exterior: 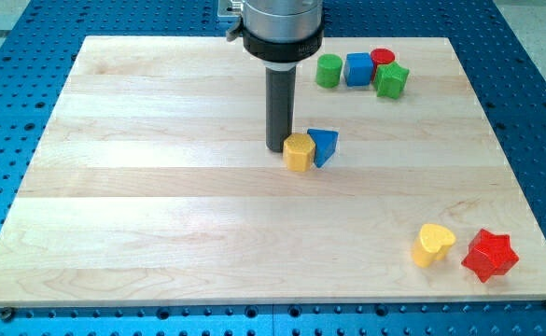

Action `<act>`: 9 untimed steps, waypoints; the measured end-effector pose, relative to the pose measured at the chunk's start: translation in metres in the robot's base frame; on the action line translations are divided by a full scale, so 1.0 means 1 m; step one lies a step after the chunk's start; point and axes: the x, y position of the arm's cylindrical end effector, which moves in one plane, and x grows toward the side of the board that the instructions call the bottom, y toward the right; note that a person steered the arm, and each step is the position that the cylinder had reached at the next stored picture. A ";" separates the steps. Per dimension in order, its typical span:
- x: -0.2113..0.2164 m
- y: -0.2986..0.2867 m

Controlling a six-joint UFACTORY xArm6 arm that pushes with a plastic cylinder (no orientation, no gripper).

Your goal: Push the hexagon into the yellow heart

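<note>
Pale wood worktop (161, 233) on a blue perforated base (11, 37), lit evenly, nothing cluttering the middle. No claw on this rig, just a bare rod, so there is no released or clenched state to report and nothing is grasped.

my tip (279, 149) sits at the view's left of the yellow hexagon (298, 152), right against it or a hair off; I can't tell contact from this angle. A blue block (323, 146), wedge-like, touches the hexagon on its right side.

Key relation: the yellow heart (433, 245) lies well apart from the hexagon, toward the view's bottom right. The tip is on the hexagon's left and barely above its centre, so the tip-to-hexagon line points mostly right, not down-right. My read: pushing from here sends the hexagon along the view's right, straight into the blue block, and above the heart.

Better to shift the tip to the hexagon's upper-left corner first, so the push line runs through the hexagon's centre toward the heart. That should also let the hexagon slide off under the blue block rather than carry it along.

Risks: an off-centre hit makes the hexagon spin away; the red star (490, 255) sits just beside the heart on its right, so an overshoot may knock it.

Top-right group of green cylinder (329, 71), blue cube (358, 69), red cylinder (383, 58) and green star (392, 80) is well clear of the path.

Progress: early, the long travel is not yet done.
</note>
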 end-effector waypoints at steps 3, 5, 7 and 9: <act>-0.007 0.014; 0.065 0.033; 0.061 0.036; 0.091 0.057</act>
